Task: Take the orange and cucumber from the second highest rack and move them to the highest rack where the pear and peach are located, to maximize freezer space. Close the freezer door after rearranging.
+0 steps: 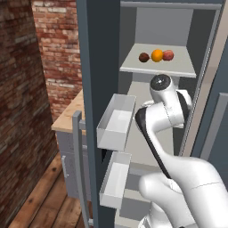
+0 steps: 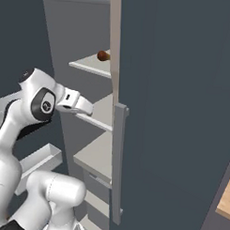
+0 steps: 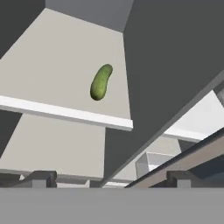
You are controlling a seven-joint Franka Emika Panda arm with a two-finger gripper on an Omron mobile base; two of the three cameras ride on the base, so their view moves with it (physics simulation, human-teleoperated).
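Orange [image 1: 156, 55] already sits on the top rack [image 1: 178, 67], mid-shelf between a dark fruit [image 1: 144, 57] and a pinkish one [image 1: 168, 55]. Cucumber [image 3: 100, 82] lies alone on the second rack [image 3: 52, 78], near its right side, set back from the front edge. Gripper [image 3: 109, 177] is spread wide, empty, well short of it. Cucumber looks light, firm, bumpy-skinned, likely to roll; best pinched across its narrow middle. Freezer door [image 1: 95, 89] stands open.
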